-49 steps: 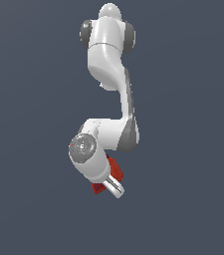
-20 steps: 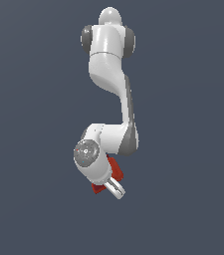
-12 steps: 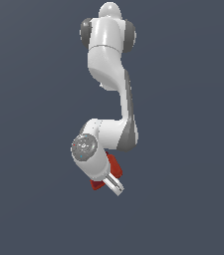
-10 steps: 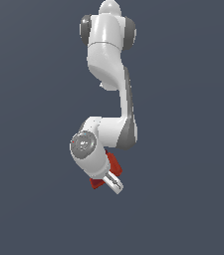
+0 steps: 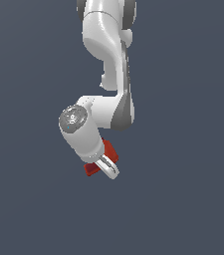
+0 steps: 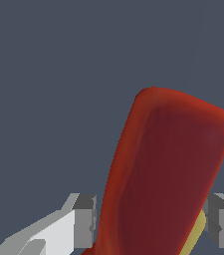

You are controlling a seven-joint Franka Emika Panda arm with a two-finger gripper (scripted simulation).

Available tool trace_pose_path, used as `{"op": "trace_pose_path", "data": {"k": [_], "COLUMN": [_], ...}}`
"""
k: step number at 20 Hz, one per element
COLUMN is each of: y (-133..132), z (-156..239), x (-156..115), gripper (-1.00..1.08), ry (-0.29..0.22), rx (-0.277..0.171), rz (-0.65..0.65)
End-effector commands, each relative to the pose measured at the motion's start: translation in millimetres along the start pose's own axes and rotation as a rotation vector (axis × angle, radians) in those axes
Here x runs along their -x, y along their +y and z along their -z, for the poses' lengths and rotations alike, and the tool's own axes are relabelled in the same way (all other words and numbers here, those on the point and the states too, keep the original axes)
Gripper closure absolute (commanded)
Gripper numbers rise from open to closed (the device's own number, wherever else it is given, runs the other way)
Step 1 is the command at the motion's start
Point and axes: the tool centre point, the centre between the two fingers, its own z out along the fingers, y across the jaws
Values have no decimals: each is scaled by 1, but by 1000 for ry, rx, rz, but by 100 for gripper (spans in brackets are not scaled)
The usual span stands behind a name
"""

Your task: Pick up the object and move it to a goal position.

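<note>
- Exterior view: a big white robot arm (image 5: 106,60) with grey joints, hanging down from the top over a plain dark blue-grey background.
- At the low end, a white pincer (image 5: 108,168), tilted down and toward the exterior view's right.
- Right at the pincer, a small red toy drill (image 5: 109,151), mostly hidden by the wrist. One red bit showing on the exterior view's right of the wrist, another red bit poking out low on the exterior view's left.
- No table or floor to see, so the drill looks lifted up in the air.
- No goal mark anywhere in this view.

- Wrist view: the toy drill's dark red blocky handle (image 6: 168,174) filling much of the picture, very near the camera.
- A tiny bit of yellow trigger (image 6: 197,230) peeking out low by the handle.
- One grey finger pad (image 6: 85,220) on one side of the handle, the other grey pad on the far side, with the handle between them.
- Pincer partly closed, about as wide as the handle; one pad seems to touch the red, the other shows a thin gap, so probably gripping but hard to be sure.
- Long way of the handle running straight out from the pincer, across the line between the pads.
- Probably carrying now, with the pick-up done. Next job by guess: keep squeezing and carry the drill over to the goal.
</note>
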Motion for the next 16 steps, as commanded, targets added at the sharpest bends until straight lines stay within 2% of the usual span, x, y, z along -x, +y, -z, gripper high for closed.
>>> {"op": "trace_pose_path", "data": {"k": [1,16], "y": [9,72], "z": [23,153], "x": [6,45], "gripper": [108,108], "ry": [4,3], "rx": [-4,-4], "rz": [1,0]}}
